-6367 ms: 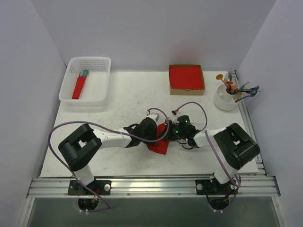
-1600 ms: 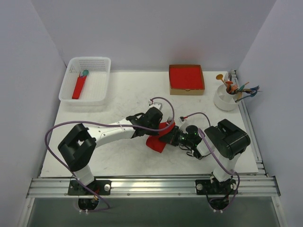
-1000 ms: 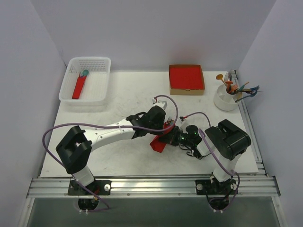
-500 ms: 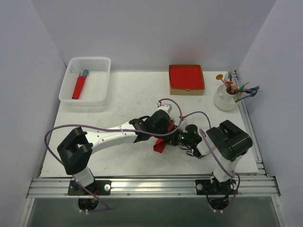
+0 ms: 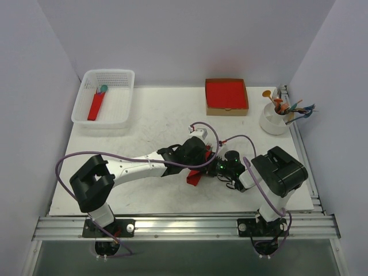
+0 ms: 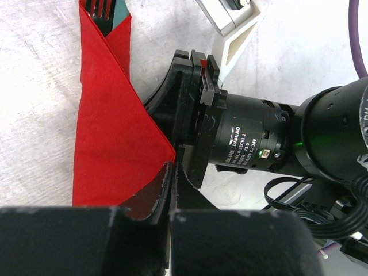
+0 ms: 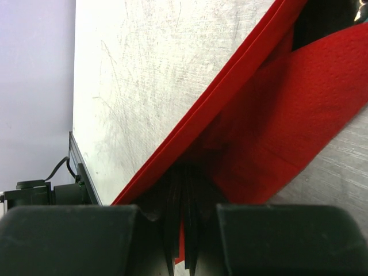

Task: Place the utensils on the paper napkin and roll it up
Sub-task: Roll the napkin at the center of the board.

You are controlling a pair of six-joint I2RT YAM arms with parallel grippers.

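The paper napkin [image 5: 194, 178] lies mid-table as a narrow folded red strip between the two grippers. In the left wrist view the paper napkin [image 6: 109, 144] forms a long red triangle, with the dark fork tines of the utensils [image 6: 102, 8] poking out at its far end. My left gripper [image 6: 172, 168] is shut, and a corner of the red paper runs into its tips. My right gripper [image 7: 185, 172] is shut on a fold of the paper napkin [image 7: 276, 132], a red sliver showing between its jaws. From above, the left gripper [image 5: 202, 156] and right gripper [image 5: 211, 168] almost touch.
A white basket [image 5: 123, 77] at the back left holds a red roll with a teal spoon head [image 5: 95, 106]. A cardboard box of red sheets [image 5: 226, 95] sits at the back centre. A white cup of colourful cutlery [image 5: 275, 119] stands at the back right.
My left gripper has moved right across the napkin towards the right gripper. The visible red paper has shrunk from a broad patch to a narrow strip. The right gripper has moved a little to the right and towards the front.
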